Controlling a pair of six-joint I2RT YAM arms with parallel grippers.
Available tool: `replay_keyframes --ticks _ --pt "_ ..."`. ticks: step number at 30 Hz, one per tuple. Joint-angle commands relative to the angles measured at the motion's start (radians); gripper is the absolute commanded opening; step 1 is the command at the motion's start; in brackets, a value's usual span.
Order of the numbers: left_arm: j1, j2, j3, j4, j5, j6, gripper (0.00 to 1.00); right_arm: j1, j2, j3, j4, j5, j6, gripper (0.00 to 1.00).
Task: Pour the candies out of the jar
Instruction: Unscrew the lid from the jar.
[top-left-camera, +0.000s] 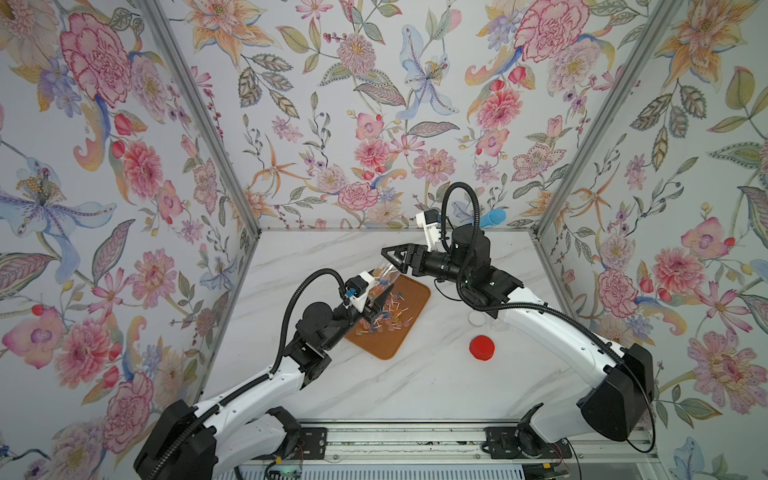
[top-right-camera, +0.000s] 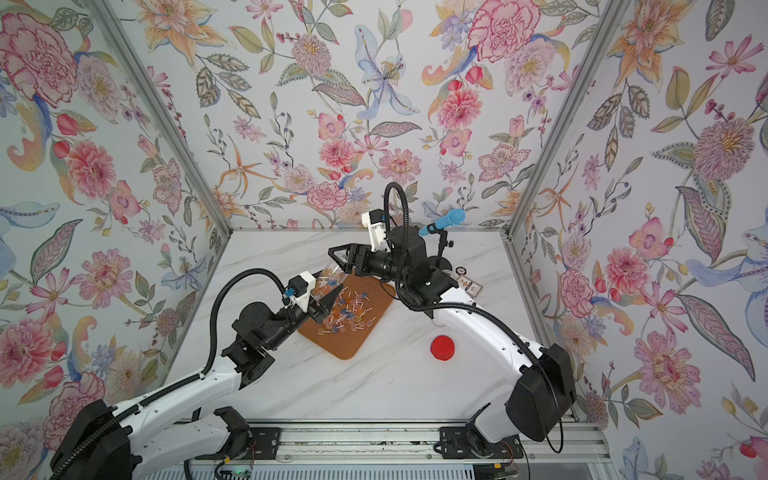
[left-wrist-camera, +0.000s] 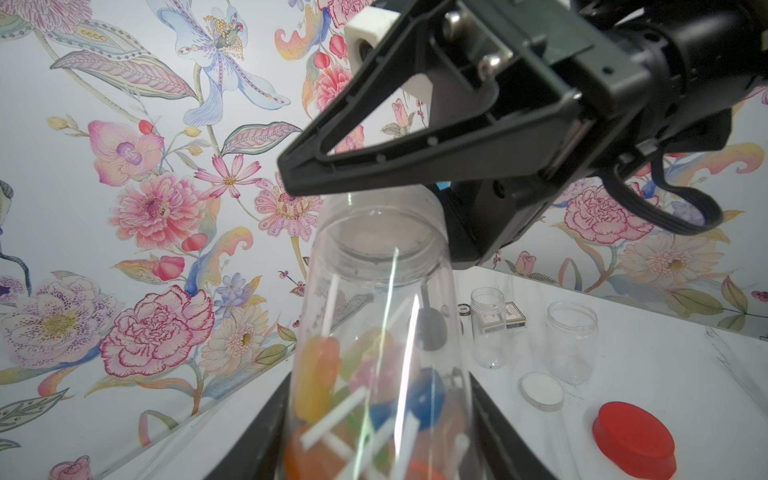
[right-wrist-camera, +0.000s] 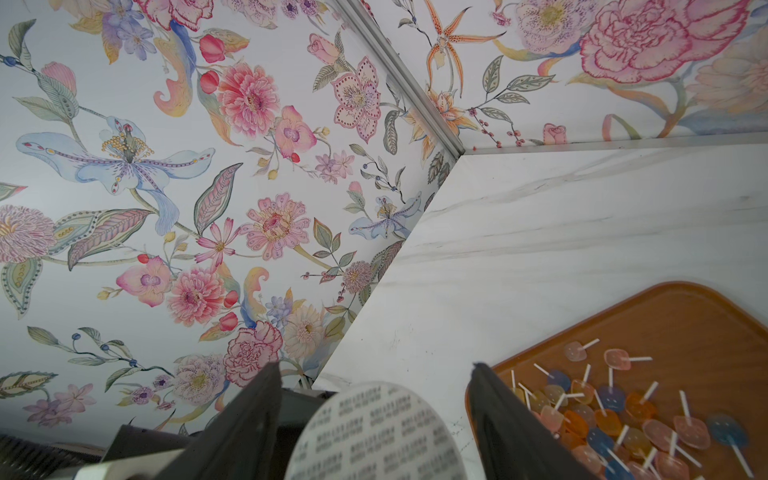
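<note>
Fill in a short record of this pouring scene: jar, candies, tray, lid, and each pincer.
jar: clear, held tilted above the tray
candies: many spilled on the tray; some inside the jar
tray: brown, on the marble table
lid: red, off, lying on the table
left pincer: shut on the jar
right pincer: open, astride the jar's labelled upper end

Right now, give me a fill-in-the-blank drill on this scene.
The candies lie spilled on a brown ____.
The left end effector grips the clear ____.
The candies' sticks are ____.
Missing words: tray, jar, white.
</note>
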Motion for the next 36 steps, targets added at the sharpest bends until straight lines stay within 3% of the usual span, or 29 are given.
replay_keyframes --ticks 1,7,12,15,19,26,31,33,36 --pt "-0.012 0.002 0.008 0.027 -0.015 0.020 0.00 0.004 0.003 0.024 0.020 0.024 0.006 0.65" --pt "-0.019 0.004 0.005 0.031 -0.026 0.021 0.00 0.004 -0.016 0.003 0.026 0.051 0.014 0.66" --pt "-0.020 0.004 0.009 0.034 -0.033 0.024 0.00 0.005 -0.022 -0.024 0.055 0.051 0.039 0.59" --pt "-0.023 -0.001 0.010 0.034 -0.037 0.029 0.00 0.009 -0.018 -0.030 0.049 0.056 0.040 0.67" --pt "-0.023 -0.010 0.009 0.034 -0.043 0.030 0.00 0.011 -0.019 -0.045 0.053 0.064 0.048 0.69" --pt "-0.025 -0.020 -0.002 0.032 -0.051 0.026 0.00 0.013 -0.030 -0.061 0.091 0.074 0.057 0.47" --pt "-0.026 -0.014 -0.005 0.052 -0.059 -0.003 0.00 0.016 -0.023 -0.066 0.125 0.038 0.048 0.46" --pt "-0.027 -0.013 -0.004 0.071 -0.057 -0.018 0.00 0.012 -0.018 -0.059 0.125 0.020 0.036 0.48" --pt "-0.027 -0.018 0.004 0.079 -0.061 -0.022 0.00 0.010 -0.016 -0.038 0.071 0.030 0.018 0.71"
